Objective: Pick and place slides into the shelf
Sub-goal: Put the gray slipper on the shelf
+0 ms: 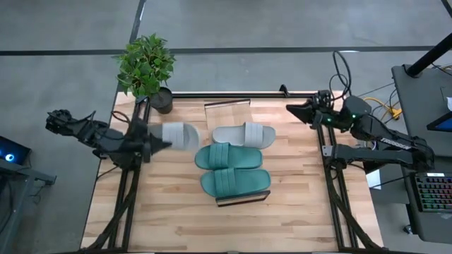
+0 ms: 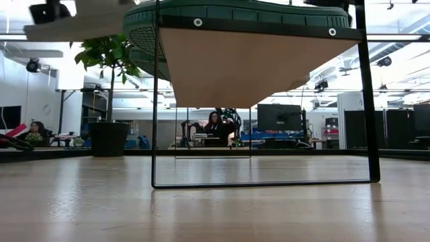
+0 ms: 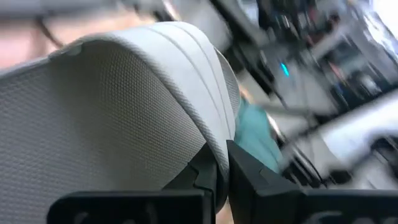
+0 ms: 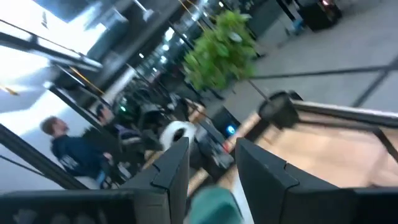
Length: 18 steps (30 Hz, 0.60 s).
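Note:
The shelf (image 1: pixel 244 199) stands mid-table; the low view shows its plank (image 2: pixel 255 67) from below. The teal pair (image 1: pixel 227 156) (image 1: pixel 234 181) lies side by side on top of it. One grey slide (image 1: pixel 244 134) lies beyond them at the shelf's far side. My left gripper (image 1: pixel 157 143) (image 3: pixel 222 158) is shut on the other grey slide (image 1: pixel 180 134) (image 2: pixel 80 23), left of the shelf at shelf-top height. My right gripper (image 1: pixel 288 109) (image 4: pixel 211 162) hovers open at the far right of the table, touching nothing. My left gripper pinches the grey slide between its two fingers at the edge of the ribbed strap (image 3: pixel 208 134), on the slide's long side toward the table's front. The fingers come in about level from the table's left. The slide is lifted clear of the table and lies roughly level.
A potted plant (image 1: pixel 146 67) (image 2: pixel 107 128) stands at the table's far left corner. Black frame rails (image 1: pixel 127 197) (image 1: pixel 335 197) run along both table sides. A keyboard (image 1: pixel 434 194) lies off the table's right. People (image 2: pixel 216 124) (image 4: pixel 68 152) show in the room behind. Bare wood (image 1: pixel 212 229) lies near the shelf.

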Available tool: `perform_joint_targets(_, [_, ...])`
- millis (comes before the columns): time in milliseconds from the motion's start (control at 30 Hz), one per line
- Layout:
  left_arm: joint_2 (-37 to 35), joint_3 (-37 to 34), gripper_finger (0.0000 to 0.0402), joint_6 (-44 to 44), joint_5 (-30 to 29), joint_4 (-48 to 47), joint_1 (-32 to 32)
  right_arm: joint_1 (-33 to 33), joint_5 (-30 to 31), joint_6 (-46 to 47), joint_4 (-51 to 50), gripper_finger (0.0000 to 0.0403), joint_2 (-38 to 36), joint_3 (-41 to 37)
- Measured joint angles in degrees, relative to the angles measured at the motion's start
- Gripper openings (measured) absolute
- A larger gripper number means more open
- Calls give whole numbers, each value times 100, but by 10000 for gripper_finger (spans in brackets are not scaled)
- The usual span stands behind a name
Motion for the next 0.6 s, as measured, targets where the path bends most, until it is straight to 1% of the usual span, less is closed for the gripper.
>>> perform_joint_targets(100, [153, 69, 0, 428, -775, 368, -1, 2, -4, 30, 593, 123, 288, 0])
perform_joint_targets(167, [245, 73, 0, 799, -1027, 681, 1, 2, -15, 107, 961, 123, 523, 0])
perform_joint_targets(233, [291, 98, 0, 1112, -1170, 1079, 8, 2, -97, 91, 1357, 122, 797, 0])
perform_joint_targets(333, [475, 136, 0, 1439, -1288, 1543, 13, 6, -385, 78, 1975, 123, 1251, 0])
perform_joint_targets(400, [605, 190, 0, 1575, -1314, 1678, 43, 20, -538, 76, 2309, 123, 1546, 0])
perform_joint_targets(467, [749, 231, 0, 1573, -1318, 1654, 57, 54, -564, 52, 2605, 123, 1793, 0])
perform_joint_targets(533, [897, 270, 0, 1583, -1316, 1633, 68, 59, -612, -59, 2595, 126, 2014, 111])
perform_joint_targets(600, [1028, 297, 0, 1603, -1308, 1652, 107, 90, -815, -264, 2399, 134, 2248, 380])
